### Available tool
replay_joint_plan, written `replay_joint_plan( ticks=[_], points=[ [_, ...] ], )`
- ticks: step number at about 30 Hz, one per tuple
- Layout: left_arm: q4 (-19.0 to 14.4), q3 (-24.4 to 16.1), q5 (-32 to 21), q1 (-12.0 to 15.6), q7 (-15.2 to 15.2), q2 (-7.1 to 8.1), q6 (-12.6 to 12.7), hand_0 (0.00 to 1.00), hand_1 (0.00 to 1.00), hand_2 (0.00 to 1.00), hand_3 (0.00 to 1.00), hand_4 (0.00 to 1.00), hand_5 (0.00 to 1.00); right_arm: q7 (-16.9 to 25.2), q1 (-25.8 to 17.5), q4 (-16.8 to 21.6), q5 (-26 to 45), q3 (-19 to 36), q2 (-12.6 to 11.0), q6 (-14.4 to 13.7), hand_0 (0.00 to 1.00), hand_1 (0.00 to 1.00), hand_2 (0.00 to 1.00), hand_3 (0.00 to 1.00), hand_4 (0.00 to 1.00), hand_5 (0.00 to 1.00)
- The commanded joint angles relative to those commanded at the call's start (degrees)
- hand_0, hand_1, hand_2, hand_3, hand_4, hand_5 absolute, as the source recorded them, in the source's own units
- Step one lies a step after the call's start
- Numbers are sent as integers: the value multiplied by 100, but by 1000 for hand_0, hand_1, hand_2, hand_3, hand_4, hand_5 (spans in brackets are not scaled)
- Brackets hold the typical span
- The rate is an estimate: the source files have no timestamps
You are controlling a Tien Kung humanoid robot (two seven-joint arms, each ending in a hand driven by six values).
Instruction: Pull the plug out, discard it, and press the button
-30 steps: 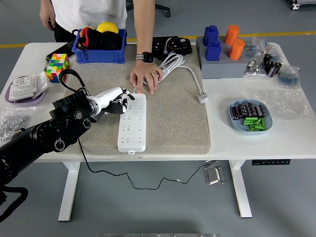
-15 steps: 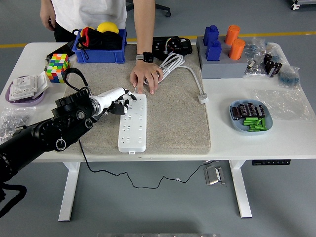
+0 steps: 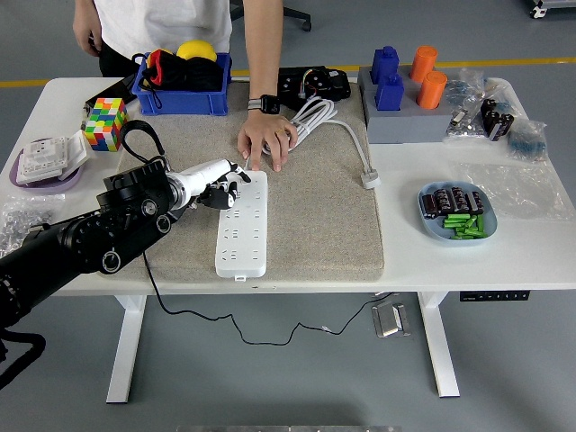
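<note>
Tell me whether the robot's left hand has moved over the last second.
Yes, slightly: the left hand has crept to the right in the picture, at the far end of the white power strip, which lies unmoved.

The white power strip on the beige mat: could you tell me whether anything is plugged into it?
Nothing plugged in: the white power strip shows only bare sockets; the white plug lies apart on the beige mat.

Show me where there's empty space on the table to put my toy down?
The beige felt mat is bare between the white power strip and the white plug. White tabletop is also free near the front, below the blue dish of batteries. The far edge and both ends are crowded, and the robot's left hand is beside the strip.
</note>
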Motion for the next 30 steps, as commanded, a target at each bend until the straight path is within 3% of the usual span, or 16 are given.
replay_joint_plan(
  ticks=[8,12,17,18,23,24,29,30],
  points=[
    [-717,-1019,522,313,-179,145,160,22,11,109,767,2,2,1,-9,7,-9,18,19,1,767,729,724,713,883,658],
    [-1150,-1733,1045,779,-474,205,381,77,54,122,725,2,2,2,-10,12,-18,38,34,0,767,729,724,713,883,658],
    [-1622,-2693,1367,1363,-427,306,347,77,54,122,725,2,2,0,-26,5,-33,57,43,1,767,729,724,713,883,658],
    [-1699,-2866,1416,1458,-427,335,348,414,489,533,734,634,2,0,-26,6,-35,61,43,1,767,729,724,713,883,658],
    [-2046,-3651,1609,1918,-414,476,356,414,489,533,734,634,2,0,-25,8,-44,91,50,0,767,729,724,713,883,658],
    [-2092,-3772,1630,1989,-423,485,372,761,749,725,815,726,16,0,-23,9,-44,94,52,0,767,729,724,713,883,658],
    [-2292,-4476,1714,2404,-524,434,495,761,749,725,815,726,16,2,-5,19,-43,112,59,-1,767,729,724,713,883,658],
    [-2322,-4627,1733,2488,-555,406,517,902,935,890,869,763,239,2,-2,20,-44,116,58,-1,767,729,724,713,883,658]
  ],
)
